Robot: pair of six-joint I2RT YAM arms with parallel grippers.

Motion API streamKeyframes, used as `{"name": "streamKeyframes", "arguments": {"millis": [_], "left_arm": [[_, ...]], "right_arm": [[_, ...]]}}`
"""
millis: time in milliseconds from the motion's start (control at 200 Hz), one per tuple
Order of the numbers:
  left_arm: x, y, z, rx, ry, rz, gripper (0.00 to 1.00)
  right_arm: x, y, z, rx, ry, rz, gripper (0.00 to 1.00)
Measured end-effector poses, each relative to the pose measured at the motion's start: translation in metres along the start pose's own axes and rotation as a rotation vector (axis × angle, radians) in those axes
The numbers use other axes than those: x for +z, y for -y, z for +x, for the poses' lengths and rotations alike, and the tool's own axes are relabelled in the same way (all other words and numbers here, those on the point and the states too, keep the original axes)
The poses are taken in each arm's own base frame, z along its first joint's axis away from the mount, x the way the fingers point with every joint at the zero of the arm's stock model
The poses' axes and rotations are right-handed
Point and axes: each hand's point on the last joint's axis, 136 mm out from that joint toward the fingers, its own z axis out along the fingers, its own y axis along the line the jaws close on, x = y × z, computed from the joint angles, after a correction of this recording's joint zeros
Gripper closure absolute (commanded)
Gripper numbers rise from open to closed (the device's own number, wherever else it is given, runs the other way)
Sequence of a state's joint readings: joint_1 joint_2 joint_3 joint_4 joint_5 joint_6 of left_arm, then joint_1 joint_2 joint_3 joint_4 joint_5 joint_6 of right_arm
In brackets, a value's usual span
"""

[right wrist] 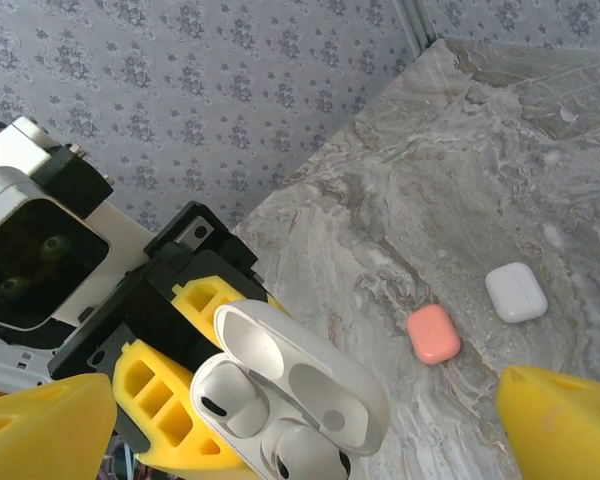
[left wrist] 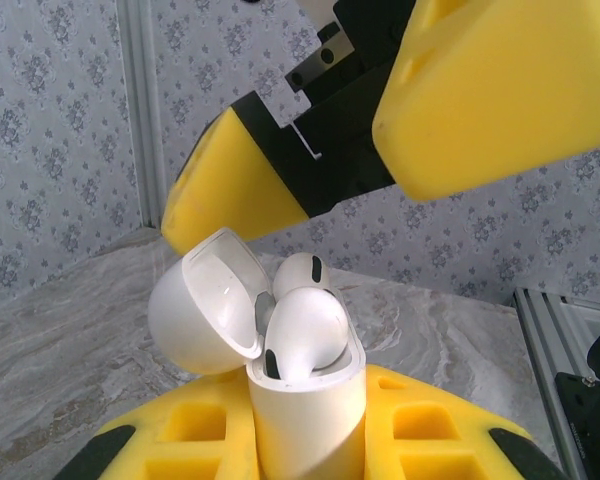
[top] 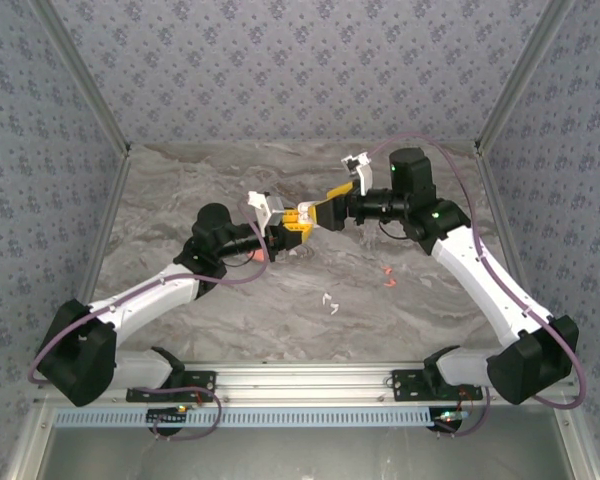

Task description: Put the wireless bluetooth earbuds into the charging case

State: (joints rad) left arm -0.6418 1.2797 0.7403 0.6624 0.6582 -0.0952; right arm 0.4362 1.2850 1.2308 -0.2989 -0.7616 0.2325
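Nearest the arm bases, just past the aluminium rail (top: pixel 300 378), two tiny white stemmed plastic earbuds (top: pixel 330 301) lie loose on the grey marbled surface (top: pixel 180 190). A little further out and to their right lie two orange-red earbuds (top: pixel 388 276). All four are mere specks from above, too small to tell which way they face.

Further out, the two arms meet above the middle of the surface. The left gripper (top: pixel 294 228) is clamped on a small glossy white charging case (left wrist: pixel 305 415), its yellow fingers (left wrist: pixel 160 445) pressing the body from both sides. The lower edge of the left wrist view cuts off the bottom of the case. The rounded hinged lid (left wrist: pixel 200 310) stands open, tipped to one side. Inside, one white earbud (left wrist: pixel 305 335) stands with its bulb well above the rim and hides part of a second white earbud (left wrist: pixel 300 272) behind it. Their stems are out of sight in the case, so how deeply either sits cannot be told.

The right gripper (top: pixel 320 210) hangs just over the open case with its jaws wide apart, grasping nothing. In its own wrist view the yellow tips are cropped at the bottom corners. Whether one finger touches the lid cannot be told.

Beyond them, a closed salmon-pink case (right wrist: pixel 433 333) and a closed white case (right wrist: pixel 516 292) lie near each other on the surface, not touching — and behind stands the blue-grey patterned wall (right wrist: pixel 230 90).
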Motion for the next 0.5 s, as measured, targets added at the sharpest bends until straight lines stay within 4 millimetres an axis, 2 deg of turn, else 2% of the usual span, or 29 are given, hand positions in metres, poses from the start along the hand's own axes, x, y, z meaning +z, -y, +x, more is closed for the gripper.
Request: {"name": "streamKeyframes", "arguments": {"millis": [130, 255, 500], "left_arm": [[0.000, 0.000, 0.000, 0.000, 0.000, 0.000, 1.00], [0.000, 0.000, 0.000, 0.000, 0.000, 0.000, 1.00], [0.000, 0.000, -0.001, 0.002, 0.002, 0.000, 1.00]], "right_arm": [[0.002, -0.002, 0.007, 0.026, -0.014, -0.029, 0.00], [0.004, -0.012, 0.009, 0.030, -0.025, -0.074, 0.01], [0.005, -0.028, 0.006, 0.028, -0.024, -0.152, 0.08]]}}
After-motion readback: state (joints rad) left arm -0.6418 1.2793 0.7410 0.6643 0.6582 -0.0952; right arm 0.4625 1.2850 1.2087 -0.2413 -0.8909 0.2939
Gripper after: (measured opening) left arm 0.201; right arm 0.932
